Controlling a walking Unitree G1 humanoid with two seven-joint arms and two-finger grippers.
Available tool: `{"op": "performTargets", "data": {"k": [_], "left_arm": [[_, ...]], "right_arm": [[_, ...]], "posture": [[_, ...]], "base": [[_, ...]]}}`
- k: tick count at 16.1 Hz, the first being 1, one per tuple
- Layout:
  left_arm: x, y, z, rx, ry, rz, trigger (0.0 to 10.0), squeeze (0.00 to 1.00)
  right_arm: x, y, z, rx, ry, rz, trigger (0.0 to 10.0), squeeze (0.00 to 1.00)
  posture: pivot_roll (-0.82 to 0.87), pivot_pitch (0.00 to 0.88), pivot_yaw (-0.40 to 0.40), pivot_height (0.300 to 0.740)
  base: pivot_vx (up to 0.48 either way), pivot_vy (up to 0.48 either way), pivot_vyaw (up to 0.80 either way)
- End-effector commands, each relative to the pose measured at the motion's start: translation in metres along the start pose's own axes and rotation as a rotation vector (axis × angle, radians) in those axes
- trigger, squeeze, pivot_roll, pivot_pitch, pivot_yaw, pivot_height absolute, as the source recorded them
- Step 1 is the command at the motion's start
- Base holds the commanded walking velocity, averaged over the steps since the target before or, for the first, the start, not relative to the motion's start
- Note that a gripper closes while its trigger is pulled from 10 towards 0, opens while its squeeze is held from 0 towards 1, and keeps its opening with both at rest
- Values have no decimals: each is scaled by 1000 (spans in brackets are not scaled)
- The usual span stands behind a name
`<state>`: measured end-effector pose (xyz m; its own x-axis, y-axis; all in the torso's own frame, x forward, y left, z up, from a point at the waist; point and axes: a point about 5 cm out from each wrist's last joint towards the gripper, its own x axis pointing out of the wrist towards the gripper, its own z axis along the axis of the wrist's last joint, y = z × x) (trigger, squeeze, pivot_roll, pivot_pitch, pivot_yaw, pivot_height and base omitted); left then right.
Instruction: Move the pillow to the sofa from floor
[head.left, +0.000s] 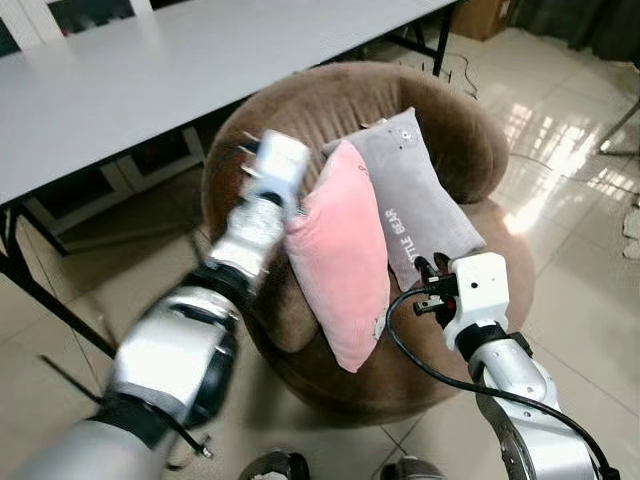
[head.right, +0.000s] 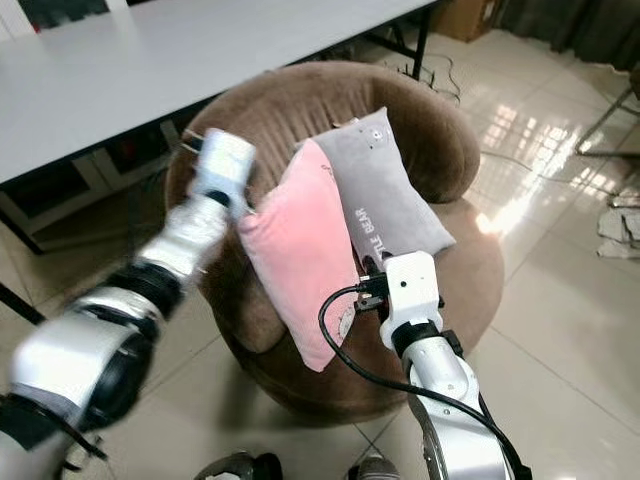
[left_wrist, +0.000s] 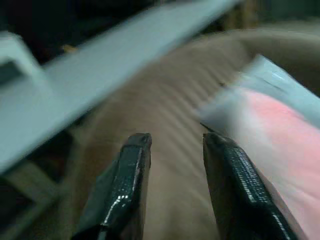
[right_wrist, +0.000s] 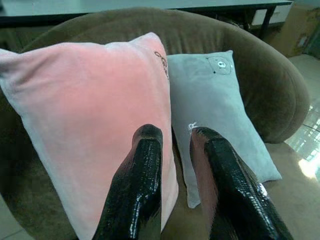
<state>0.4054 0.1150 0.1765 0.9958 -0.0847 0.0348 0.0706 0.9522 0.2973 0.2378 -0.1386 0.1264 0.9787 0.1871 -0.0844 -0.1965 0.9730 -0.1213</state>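
Observation:
A pink pillow (head.left: 340, 255) stands on edge on the brown round sofa (head.left: 330, 100), leaning against a grey pillow (head.left: 420, 205) with lettering. My left gripper (left_wrist: 175, 142) is open beside the pink pillow's upper left edge, in front of the sofa's backrest, with nothing between its fingers; the arm is blurred. My right gripper (right_wrist: 175, 132) is open by a narrow gap and holds nothing. It points at the seam between the two pillows from the sofa's front right, just short of them.
A long grey table (head.left: 150, 70) with black legs stands behind and left of the sofa. Glossy tiled floor (head.left: 570, 180) lies to the right. My feet show at the sofa's front edge.

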Motion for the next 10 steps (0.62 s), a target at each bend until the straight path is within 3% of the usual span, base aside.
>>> {"op": "performTargets", "data": {"k": [1,3,4,5,6,9,10], "left_arm": [[4,14,16,-37,-78,62,10000,0],[3,26,24,-104,-153,64,10000,0],[-2,31,20,-173,-181,6,10000,0],[-11,32,14,-218,-206,-76,10000,0],[-27,32,9,-200,-238,-129,10000,0],[-65,31,1,-212,-272,-176,10000,0],[-71,32,-3,-225,-251,-175,10000,0]], "right_arm": [[3,0,8,-3,-36,-9,10000,0],[5,-1,9,6,-46,-13,10000,0],[6,-3,9,-8,-54,-12,10000,0],[7,-1,10,-17,-65,1,10000,0],[10,4,8,-4,-64,17,10000,0],[15,11,6,4,-64,35,10000,0],[16,12,6,6,-66,38,10000,0]], "posture": [[-142,91,66,740],[-125,74,60,740],[-110,61,56,740],[-99,52,46,740],[-68,44,35,740],[-52,36,32,740],[-50,36,30,740]], "base": [[0,0,0],[0,0,0],[0,0,0],[0,0,800],[0,0,800],[0,0,800],[0,0,800]]}}
